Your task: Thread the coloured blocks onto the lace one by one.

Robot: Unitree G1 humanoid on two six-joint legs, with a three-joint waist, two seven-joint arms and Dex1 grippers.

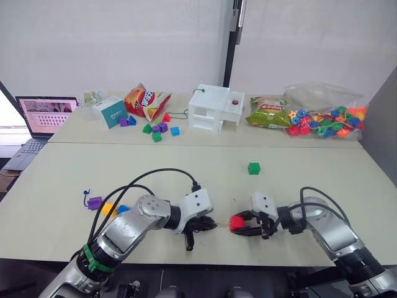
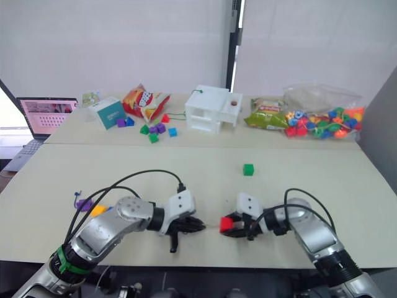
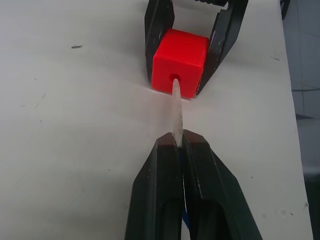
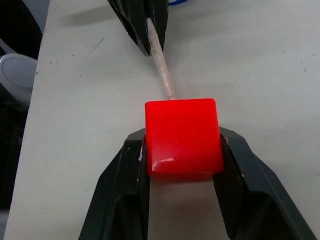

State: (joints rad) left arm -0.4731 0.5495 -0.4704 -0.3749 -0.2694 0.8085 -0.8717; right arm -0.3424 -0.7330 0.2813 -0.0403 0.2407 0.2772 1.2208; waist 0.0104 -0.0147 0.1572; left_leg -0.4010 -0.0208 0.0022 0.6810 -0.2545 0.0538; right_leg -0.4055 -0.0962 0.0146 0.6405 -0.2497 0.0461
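Head views first: your left gripper [image 1: 208, 225] and right gripper [image 1: 237, 225] face each other low over the near table [image 1: 279, 180], red block [image 1: 236, 223] between them. Green block [image 1: 254, 168] sits alone further back; purple block [image 1: 94, 202], yellow-orange block [image 1: 109, 209] and blue block [image 1: 123, 209] lie clustered by your left arm. Bagged beads [image 1: 322, 121] and white box [image 1: 215, 108] are on the far table (laptop [image 1: 43, 116] at far left).

Left wrist view: your left jaws are clenched on the lace [image 3: 177, 112]; its pale tip touches the red block's hole.

Right wrist view: your right jaws are clamped on the red block's sides, pale tip meeting its far face.
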